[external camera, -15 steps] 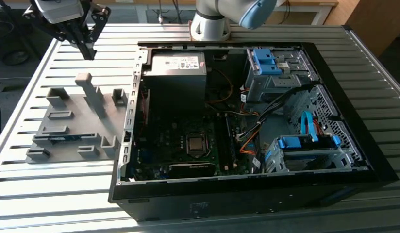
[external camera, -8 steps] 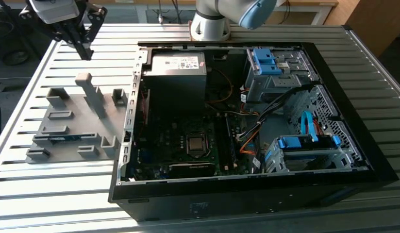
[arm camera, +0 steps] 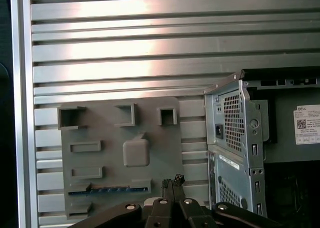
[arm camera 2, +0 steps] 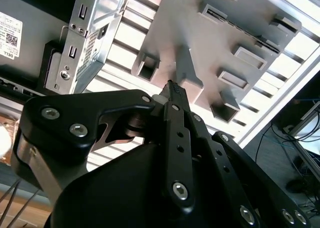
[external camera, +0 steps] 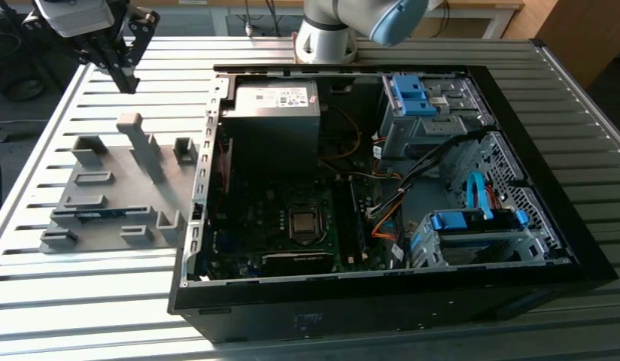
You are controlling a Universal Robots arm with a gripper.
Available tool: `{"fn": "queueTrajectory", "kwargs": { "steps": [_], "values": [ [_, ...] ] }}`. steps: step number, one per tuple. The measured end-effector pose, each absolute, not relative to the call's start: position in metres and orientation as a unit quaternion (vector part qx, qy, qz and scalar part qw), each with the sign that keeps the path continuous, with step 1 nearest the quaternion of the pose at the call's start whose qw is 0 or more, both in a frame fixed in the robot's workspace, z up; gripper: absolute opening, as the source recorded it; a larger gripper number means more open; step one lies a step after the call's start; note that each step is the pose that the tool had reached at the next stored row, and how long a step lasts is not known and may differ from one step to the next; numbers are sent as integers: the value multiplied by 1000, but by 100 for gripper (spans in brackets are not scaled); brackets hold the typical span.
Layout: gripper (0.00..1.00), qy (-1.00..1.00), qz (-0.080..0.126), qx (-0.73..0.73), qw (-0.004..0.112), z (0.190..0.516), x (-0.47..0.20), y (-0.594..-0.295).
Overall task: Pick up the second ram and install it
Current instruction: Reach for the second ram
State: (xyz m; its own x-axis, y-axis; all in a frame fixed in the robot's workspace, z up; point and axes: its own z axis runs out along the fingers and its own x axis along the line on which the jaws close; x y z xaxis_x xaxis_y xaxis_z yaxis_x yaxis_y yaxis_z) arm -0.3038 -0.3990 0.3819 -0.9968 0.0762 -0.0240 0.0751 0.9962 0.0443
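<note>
Lying open on its side on the slatted table (external camera: 109, 301), the computer case (external camera: 390, 308) faces its board upward, I'd guess so parts can drop straight in. Beside it, the grey fixture (external camera: 129, 188) holds the second ram (external camera: 99, 213) on edge in a slot, easy to pinch. The gripper (external camera: 127, 84) hovers above the fixture, its fingers pressed together and holding nothing.
</note>
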Motion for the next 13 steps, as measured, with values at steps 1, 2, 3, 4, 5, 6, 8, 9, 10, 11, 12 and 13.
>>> {"fn": "queueTrajectory", "kwargs": {
  "steps": [1,2,3,4,5,6,8,9,10,11,12,13],
  "values": [
    [11,999,22,38,13,382,-305,-399],
    [11,999,22,38,13,382,-305,-399],
    [11,999,22,38,13,382,-306,-399],
    [11,999,22,38,13,382,-307,-399],
    [11,999,22,38,13,382,-308,-399],
    [11,999,22,38,13,382,-308,-399],
    [11,999,22,38,13,381,-310,-399],
    [11,999,22,38,13,381,-311,-399],
    [11,999,22,38,13,381,-311,-399],
    [11,999,22,38,13,381,-312,-399],
    [11,999,22,38,13,381,-313,-399],
    [11,999,22,38,13,381,-314,-399]
  ]
}}
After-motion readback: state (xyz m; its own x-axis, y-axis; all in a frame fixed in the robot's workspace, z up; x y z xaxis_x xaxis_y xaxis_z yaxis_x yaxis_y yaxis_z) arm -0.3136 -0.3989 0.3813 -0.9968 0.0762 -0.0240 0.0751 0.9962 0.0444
